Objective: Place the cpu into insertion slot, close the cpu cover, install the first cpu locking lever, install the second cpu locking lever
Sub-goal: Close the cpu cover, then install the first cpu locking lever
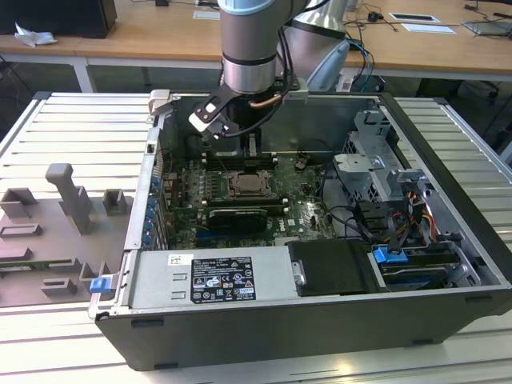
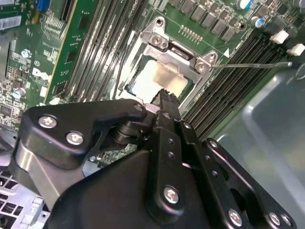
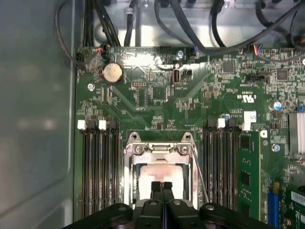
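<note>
- My gripper (image 3: 162, 187) had its two fingers pressed together with nothing between them. The tips were poised over the cpu (image 3: 159, 172), and I could not tell whether they touched it.
- The cpu lay flat in the insertion slot (image 1: 250, 186) in the middle of the green motherboard (image 3: 157, 95). Its pale top showed through the window of the cpu cover (image 3: 159, 149), which looked to be lying down around it.
- I judged the cpu light, stiff, smooth-topped and fragile, best taken by opposite edges. The cover is thin sheet metal, so I thought it better pushed on its frame than pinched.
- The locking lever (image 2: 252, 65) is a thin wire rod, probably springy, and I would bear on it near its free end.
- The second wrist view showed that rod sticking out across the memory slots (image 2: 228, 90), seemingly unlatched. The first wrist view showed the socket square-on, with my finger seam centred over it. The exterior view showed the arm standing over the open computer case (image 1: 448, 184).
</note>
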You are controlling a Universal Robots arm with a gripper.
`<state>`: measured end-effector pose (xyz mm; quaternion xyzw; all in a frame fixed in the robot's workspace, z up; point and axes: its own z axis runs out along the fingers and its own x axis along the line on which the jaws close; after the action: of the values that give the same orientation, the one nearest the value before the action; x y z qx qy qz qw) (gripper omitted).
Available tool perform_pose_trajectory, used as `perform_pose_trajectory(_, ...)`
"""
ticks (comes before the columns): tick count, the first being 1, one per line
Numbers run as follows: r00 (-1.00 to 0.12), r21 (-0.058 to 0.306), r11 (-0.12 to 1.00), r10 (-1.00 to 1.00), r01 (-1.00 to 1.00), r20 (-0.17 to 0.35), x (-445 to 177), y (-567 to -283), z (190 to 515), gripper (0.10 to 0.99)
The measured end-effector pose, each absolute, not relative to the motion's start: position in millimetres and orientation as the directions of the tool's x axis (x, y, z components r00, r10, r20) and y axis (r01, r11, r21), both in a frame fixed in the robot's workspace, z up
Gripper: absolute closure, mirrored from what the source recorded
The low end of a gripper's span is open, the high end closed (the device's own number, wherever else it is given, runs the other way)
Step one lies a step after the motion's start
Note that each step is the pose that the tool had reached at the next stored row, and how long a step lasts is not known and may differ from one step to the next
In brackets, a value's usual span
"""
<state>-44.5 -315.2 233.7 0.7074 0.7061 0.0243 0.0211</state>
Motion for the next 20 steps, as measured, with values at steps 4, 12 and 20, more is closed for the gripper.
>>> perform_pose_trajectory(4, 0.002, 0.064, -0.002, 1.0, 0.998, 0.005, -47.4, -315.2, 233.1, 0.98)
perform_pose_trajectory(12, 0.002, 0.064, -0.002, 1.0, 0.998, 0.005, -49.5, -315.2, 234.2, 0.98)
perform_pose_trajectory(20, 0.002, 0.064, -0.002, 1.0, 0.998, 0.005, -49.5, -315.2, 239.1, 0.98)
